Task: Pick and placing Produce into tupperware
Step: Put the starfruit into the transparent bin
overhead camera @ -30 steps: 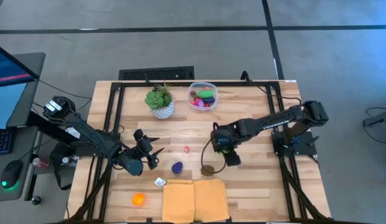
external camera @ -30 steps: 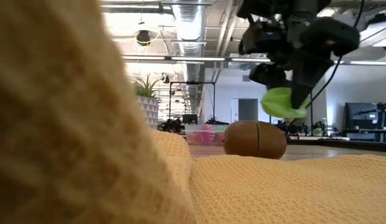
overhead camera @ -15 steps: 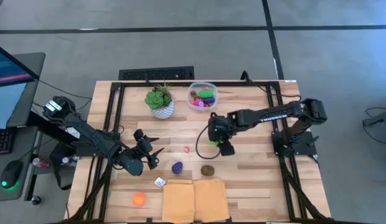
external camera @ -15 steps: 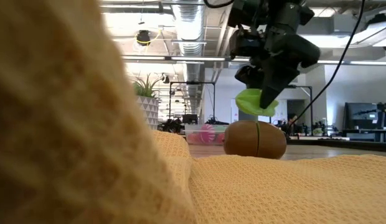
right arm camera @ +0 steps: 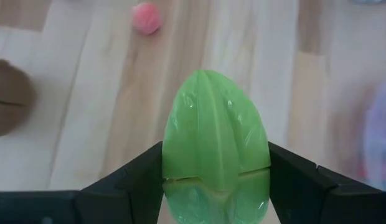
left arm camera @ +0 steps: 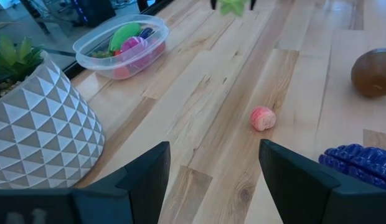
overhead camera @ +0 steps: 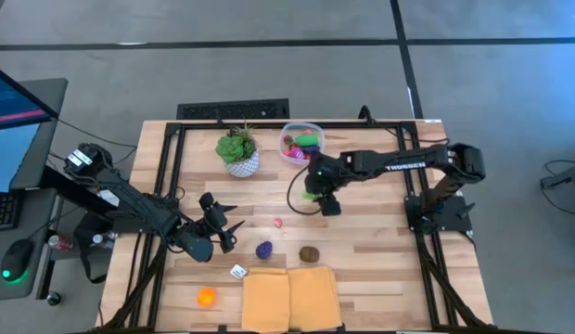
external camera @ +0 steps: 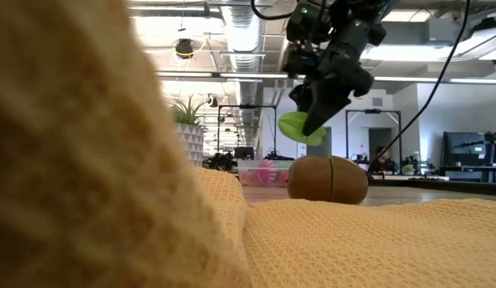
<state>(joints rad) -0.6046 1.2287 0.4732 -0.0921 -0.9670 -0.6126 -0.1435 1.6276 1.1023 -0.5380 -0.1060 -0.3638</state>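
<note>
I had the right gripper (overhead camera: 315, 193) clamped on a light-green ribbed plastic toy fruit (right arm camera: 216, 140), above the wood table (overhead camera: 380, 232) near the clear plastic tupperware (overhead camera: 300, 142); my left gripper (overhead camera: 223, 232) waited, fingers apart.

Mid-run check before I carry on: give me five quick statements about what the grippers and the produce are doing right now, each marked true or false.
1. The right gripper is shut on a green piece. True.
2. The tupperware is empty. False: it already holds several pieces, pink and green among them.
3. A brown piece lies on the table near the yellow cloth. True.
4. The left gripper holds the purple piece. False: its jaws are open with nothing between them, and the purple piece lies on the table beside it.
5. The green piece is already inside the tupperware. False: it hangs above the table, short of the container.
</note>
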